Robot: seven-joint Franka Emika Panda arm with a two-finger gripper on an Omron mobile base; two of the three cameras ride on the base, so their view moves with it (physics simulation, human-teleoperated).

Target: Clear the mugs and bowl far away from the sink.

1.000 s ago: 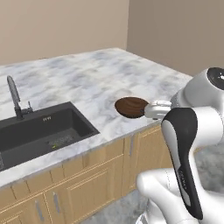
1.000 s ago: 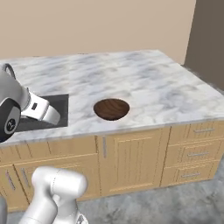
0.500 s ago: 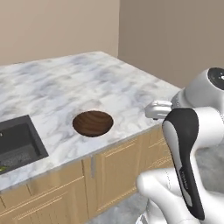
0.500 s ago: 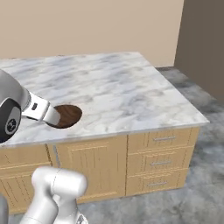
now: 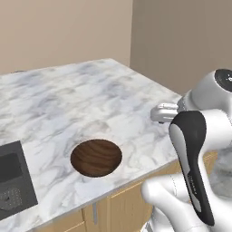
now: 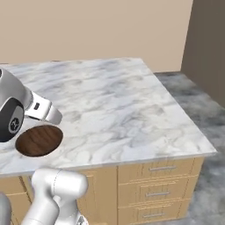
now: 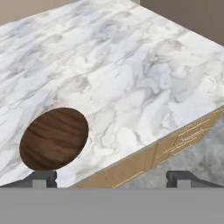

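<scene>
Bowl [image 7: 54, 138] above gripper's [image 7: 111, 178] left fingertip

The tabletop [image 6: 114, 101] is white marble with grey veining and a square-cut edge; it extends ahead of the pincer. Below the tabletop edge nearest the pincer, light wooden cabinets [image 6: 149, 193] carry three stacked drawers [image 6: 156, 182] with slim metal handles. The floor [image 6: 197, 94], in mottled grey stone, lies beyond the tabletop's end. The wall [image 5: 59, 31] beyond the tabletop is plain beige. A darker taupe wall [image 5: 186, 41] meets it at a vertical corner. Lighting is even and diffuse.
</scene>
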